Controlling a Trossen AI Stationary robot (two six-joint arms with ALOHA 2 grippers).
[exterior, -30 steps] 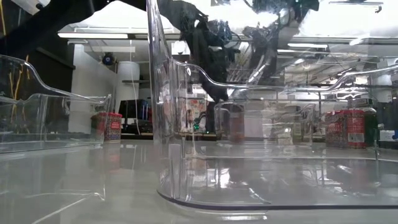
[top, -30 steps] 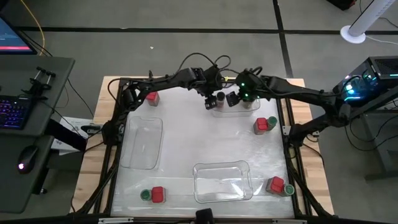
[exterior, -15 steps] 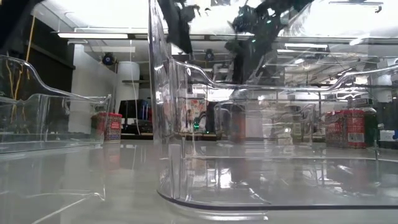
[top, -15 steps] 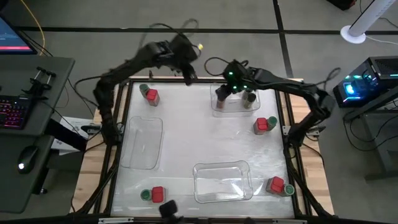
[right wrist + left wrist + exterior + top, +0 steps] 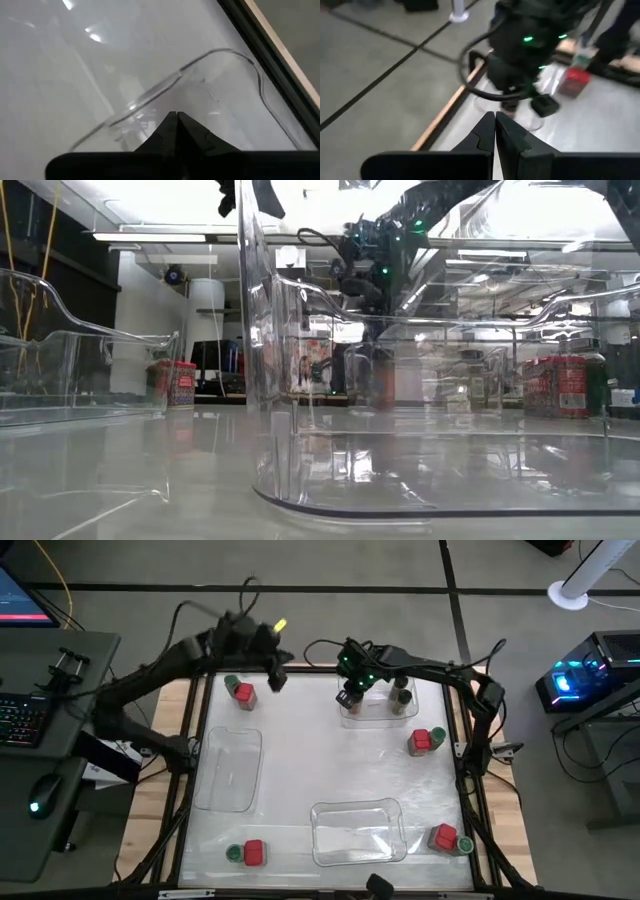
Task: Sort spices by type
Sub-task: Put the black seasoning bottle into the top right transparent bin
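My left gripper (image 5: 276, 678) is shut on nothing, up above the table's far left part, beside a red box (image 5: 244, 695) and a green-lidded jar (image 5: 231, 683). My right gripper (image 5: 350, 696) is also shut with nothing in it, above the left end of the far clear tray (image 5: 380, 716). A brownish dark-lidded jar (image 5: 402, 695) stands in that tray. More red-and-green pairs stand on the table at the right (image 5: 420, 741), near right (image 5: 443, 836) and near left (image 5: 253, 852). In the left wrist view the shut fingers (image 5: 495, 127) point toward the right arm (image 5: 530, 45).
A clear tray (image 5: 228, 770) lies at the table's left and another (image 5: 357, 832) at the near middle. The right wrist view shows the far tray's rim (image 5: 220, 52) just below the fingers. A desk with a keyboard stands off the table's left.
Both grippers have shut on nothing. My left gripper has drawn away from the far tray toward the table's far left corner. My right gripper has shifted left along the far tray, staying above it.
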